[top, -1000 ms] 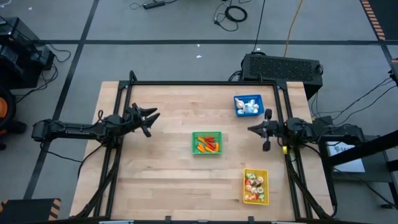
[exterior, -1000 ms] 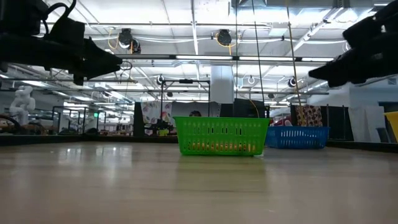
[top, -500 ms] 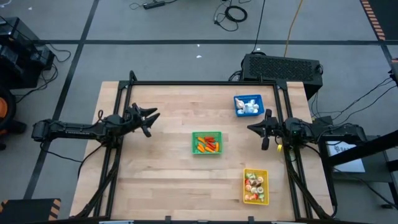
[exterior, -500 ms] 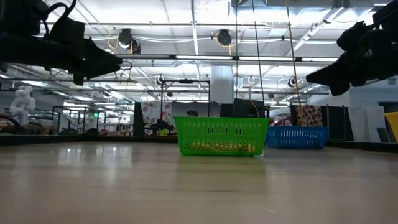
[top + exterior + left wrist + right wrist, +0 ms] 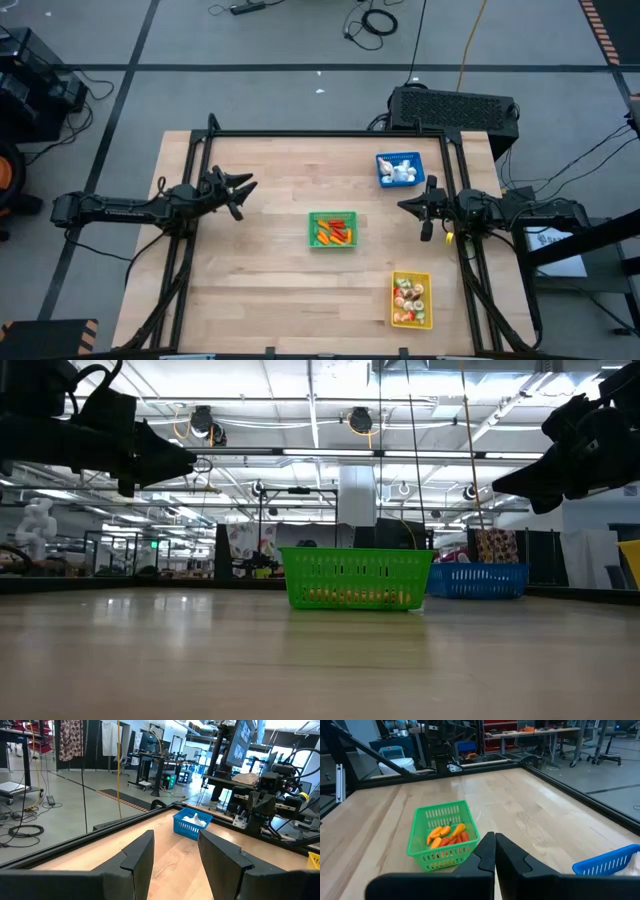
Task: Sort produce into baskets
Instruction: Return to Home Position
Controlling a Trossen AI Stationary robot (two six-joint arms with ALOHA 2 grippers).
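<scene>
Three baskets stand on the wooden table: a green basket (image 5: 332, 230) in the middle with orange and red produce, a blue basket (image 5: 399, 169) at the far right with white pieces, and a yellow basket (image 5: 411, 299) at the near right with mixed pieces. My left gripper (image 5: 246, 187) hangs open and empty above the table's left part, and its spread fingers show in the left wrist view (image 5: 175, 855). My right gripper (image 5: 404, 207) is shut and empty above the table, between the blue and yellow baskets and right of the green one (image 5: 442, 842).
A black frame rail (image 5: 330, 134) runs along the table's far edge, with side rails to left and right. Bare wood lies between the baskets and across the table's left and near parts. A black box (image 5: 455, 105) stands behind the far right corner.
My right gripper has turned a little about its wrist above the table, staying in about the same place. The baskets and their produce have not moved.
</scene>
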